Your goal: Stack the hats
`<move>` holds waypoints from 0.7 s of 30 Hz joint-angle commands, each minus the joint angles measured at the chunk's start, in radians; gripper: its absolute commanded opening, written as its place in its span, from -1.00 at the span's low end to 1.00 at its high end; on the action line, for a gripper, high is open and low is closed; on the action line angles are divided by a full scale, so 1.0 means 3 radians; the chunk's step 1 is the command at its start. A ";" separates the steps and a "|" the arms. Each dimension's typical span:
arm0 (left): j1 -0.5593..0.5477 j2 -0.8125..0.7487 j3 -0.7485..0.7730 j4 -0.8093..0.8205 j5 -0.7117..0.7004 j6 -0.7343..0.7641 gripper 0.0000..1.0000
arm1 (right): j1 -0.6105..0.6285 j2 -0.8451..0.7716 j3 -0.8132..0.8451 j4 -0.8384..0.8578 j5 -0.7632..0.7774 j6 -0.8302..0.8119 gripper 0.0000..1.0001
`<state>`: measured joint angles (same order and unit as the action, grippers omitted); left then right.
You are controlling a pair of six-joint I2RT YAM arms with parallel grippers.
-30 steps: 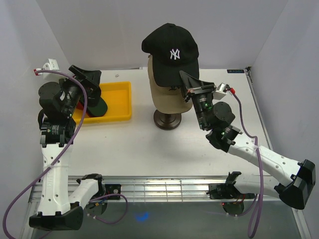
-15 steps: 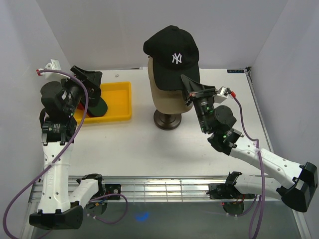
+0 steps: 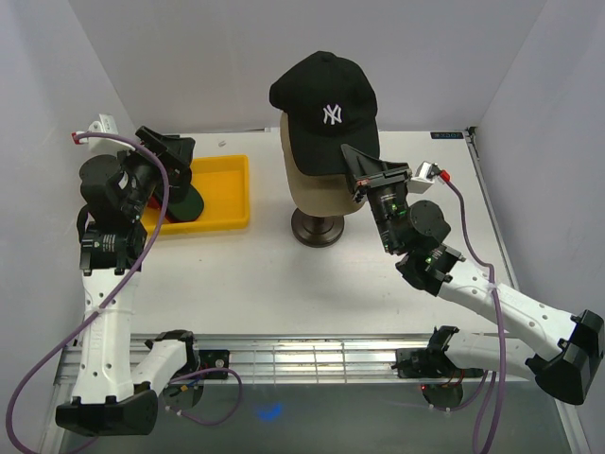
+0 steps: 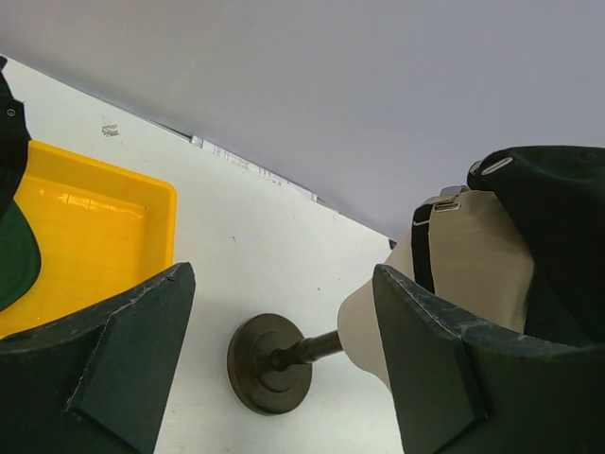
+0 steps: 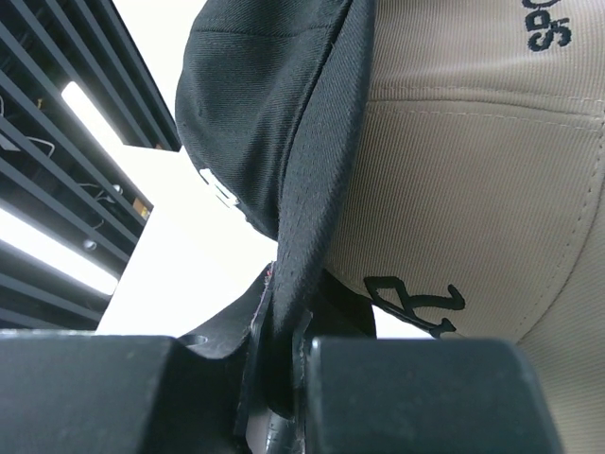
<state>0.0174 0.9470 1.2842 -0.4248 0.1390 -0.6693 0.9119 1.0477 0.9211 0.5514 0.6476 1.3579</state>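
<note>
A black cap with white NY sits on top of a tan cap on the mannequin head at table centre. My right gripper is shut on the black cap's brim; in the right wrist view the gripper pinches the brim against the tan cap. A dark green cap lies in the yellow tray, with a bit of red cap beside it. My left gripper hovers open and empty over the tray; in its own view the gripper frames the stand.
The mannequin's dark round stand rests on the table centre and also shows in the left wrist view. White walls close in the back and both sides. A metal rail runs along the near edge.
The black NY cap has shifted slightly on the head as my right gripper, shut on its brim, moved a little. The left arm has barely moved.
</note>
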 commanded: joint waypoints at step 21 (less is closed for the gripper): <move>-0.0002 0.0008 -0.0047 0.0040 0.0038 0.0063 0.69 | -0.0038 -0.0164 -0.0376 -0.0406 0.0127 0.0183 -0.84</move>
<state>0.0174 0.9527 1.2831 -0.4248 0.1394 -0.6621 0.9127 0.9958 0.8345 0.5442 0.6170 1.4189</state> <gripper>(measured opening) 0.849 0.121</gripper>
